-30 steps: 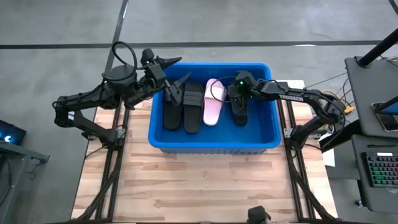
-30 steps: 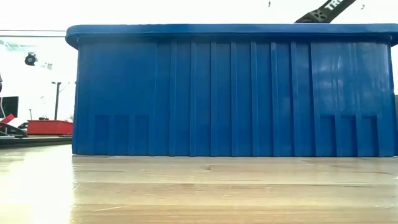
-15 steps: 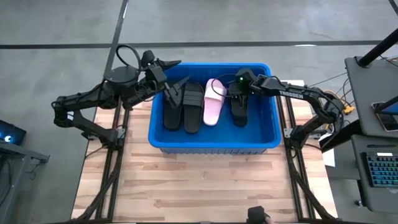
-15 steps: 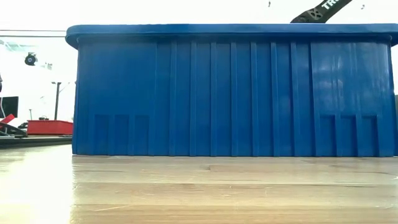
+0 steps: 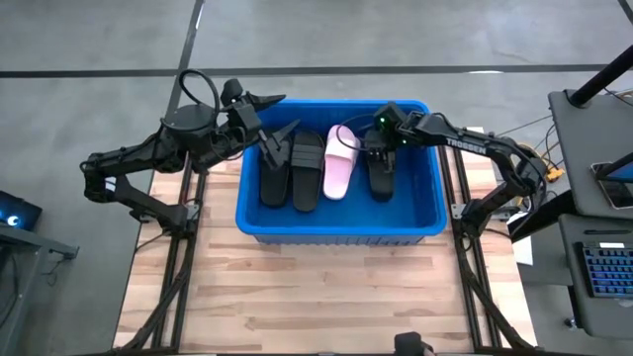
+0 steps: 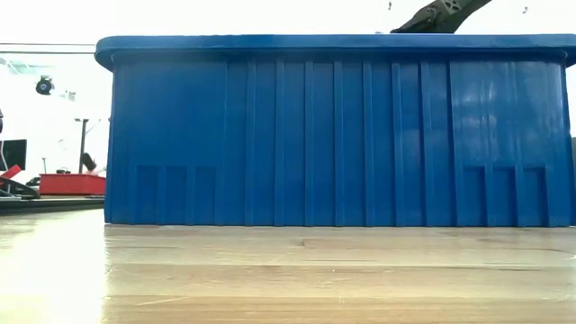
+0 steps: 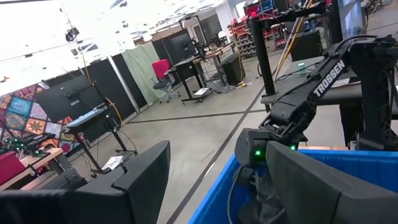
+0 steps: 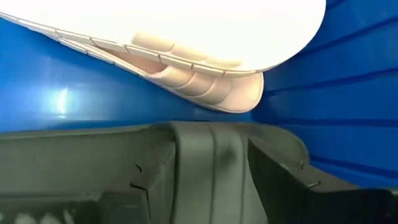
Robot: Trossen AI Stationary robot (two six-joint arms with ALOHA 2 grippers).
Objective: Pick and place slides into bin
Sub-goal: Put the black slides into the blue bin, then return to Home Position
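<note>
The blue bin stands mid-table and fills the low view, showing its ribbed near wall. Inside lie two black slides, a pale pink slide and a third black slide at the right. My right gripper hangs inside the bin over that right slide's far end, its fingers apart, pointing steeply down. In the right wrist view a grey ridged part shows between its fingers. My left gripper stands open and level above the bin's far left corner, holding nothing. My right gripper stands with its two fingers apart on either side of a grey ridged part of the right black slide, coming from above and slanting. Whether the fingers touch it, I cannot tell. The slide lies flat on the bin's floor.
The pink slide's edge and the bin's blue wall lie close ahead of my right gripper. Bare wooden table stretches on the near side of the bin. My right arm shows above the bin's rim.
My right gripper has risen a little and drawn back toward the bin's far wall, tipping as it went. The right black slide stays lying in the bin. My left arm has kept still.
</note>
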